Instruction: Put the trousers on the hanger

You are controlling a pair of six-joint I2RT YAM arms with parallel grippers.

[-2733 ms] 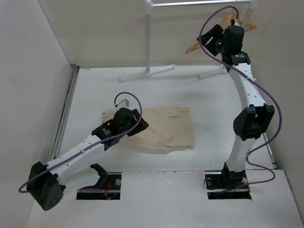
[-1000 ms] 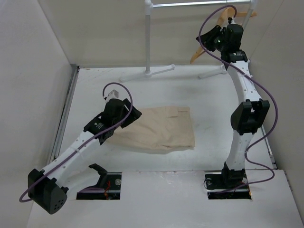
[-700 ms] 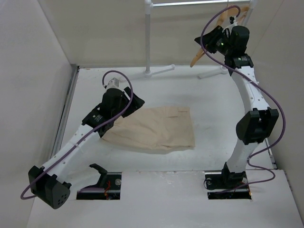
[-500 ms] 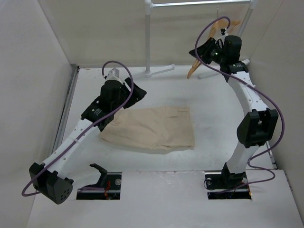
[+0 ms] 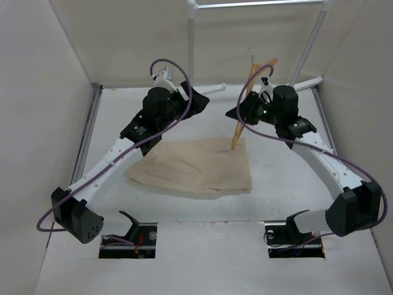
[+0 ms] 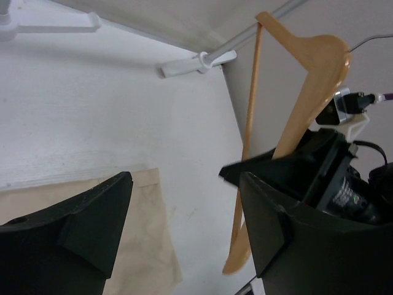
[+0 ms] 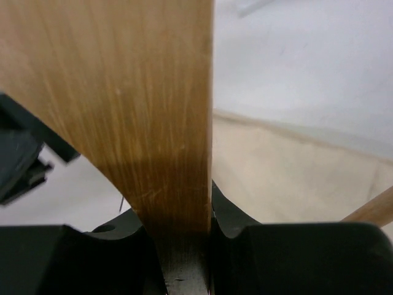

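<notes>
Bringing the hanger (image 5: 238,132) over the trousers (image 5: 196,166)
Your right hand (image 7: 180,243) is clamped on it; your left hand (image 6: 184,184) is spread empty, so next take hold of the hanger with it.

Grained wooden hanger (image 7: 153,92), wrinkled cloth trousers (image 5: 196,166)

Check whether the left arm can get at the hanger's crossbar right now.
Probably yes: the left gripper is open and faces the hanger, nothing between them; the right gripper clamps the thick shoulder, leaving the crossbar bare.
</notes>
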